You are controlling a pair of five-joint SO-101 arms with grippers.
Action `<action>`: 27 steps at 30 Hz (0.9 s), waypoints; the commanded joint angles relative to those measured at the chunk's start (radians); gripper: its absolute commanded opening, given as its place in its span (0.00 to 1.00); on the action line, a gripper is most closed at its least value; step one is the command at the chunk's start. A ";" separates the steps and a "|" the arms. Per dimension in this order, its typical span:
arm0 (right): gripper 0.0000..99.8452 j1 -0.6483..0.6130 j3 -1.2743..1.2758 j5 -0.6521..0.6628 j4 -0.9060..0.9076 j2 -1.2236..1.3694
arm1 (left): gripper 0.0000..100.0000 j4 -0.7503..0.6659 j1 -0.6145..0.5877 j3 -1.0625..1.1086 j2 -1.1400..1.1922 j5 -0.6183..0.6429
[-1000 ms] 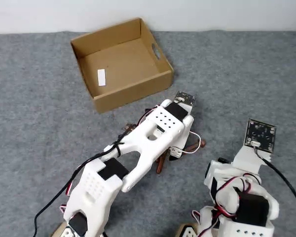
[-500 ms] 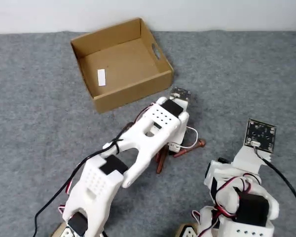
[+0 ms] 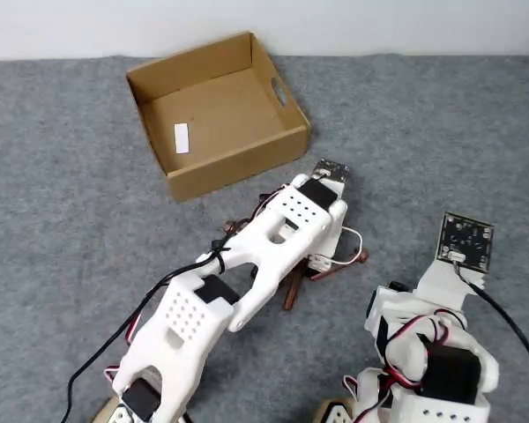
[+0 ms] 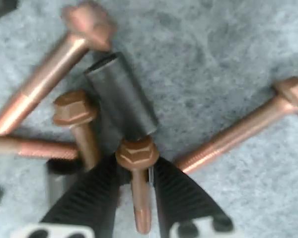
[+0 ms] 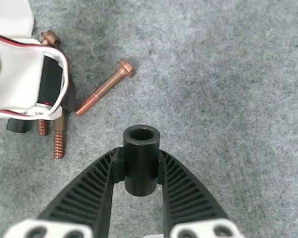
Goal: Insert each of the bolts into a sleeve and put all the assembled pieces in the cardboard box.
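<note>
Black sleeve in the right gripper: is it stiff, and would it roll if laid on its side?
Probably stiff: the black sleeve looks thick-walled and round while clamped by the right gripper. Laid on its smooth curved side it would likely roll, though the fuzzy grey mat may slow it. On its flat end it should stand.

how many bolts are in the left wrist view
5 bolts: one between the left jaws, one beside it, one partly out of frame, one beyond the sleeve, one off alone. Others may be hidden.
</note>
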 commanded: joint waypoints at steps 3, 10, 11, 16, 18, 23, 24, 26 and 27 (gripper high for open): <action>0.01 0.010 -0.011 -0.006 -0.013 -0.007 | 0.00 0.150 0.005 -0.041 -0.232 0.038; 0.01 0.002 0.006 0.064 -0.013 -0.186 | 0.00 0.121 0.037 0.176 -0.634 0.038; 0.01 0.002 0.021 0.078 -0.016 -0.220 | 0.00 0.109 0.035 0.217 -0.683 0.038; 0.01 0.002 0.049 0.087 -0.025 -0.343 | 0.00 0.043 0.034 0.446 -0.918 0.035; 0.01 0.002 0.064 0.087 -0.048 -0.381 | 0.00 0.002 0.034 0.553 -1.010 0.031; 0.01 0.002 0.129 0.087 -0.114 -0.452 | 0.00 -0.149 0.034 0.846 -1.281 -0.005; 0.01 0.002 0.146 0.086 -0.124 -0.450 | 0.00 -0.189 0.034 0.908 -1.339 -0.005; 0.01 0.001 0.176 0.081 -0.154 -0.449 | 0.00 -0.276 0.038 1.036 -1.456 -0.005; 0.01 -0.012 0.190 0.081 -0.170 -0.449 | 0.00 -0.316 0.038 1.095 -1.510 -0.005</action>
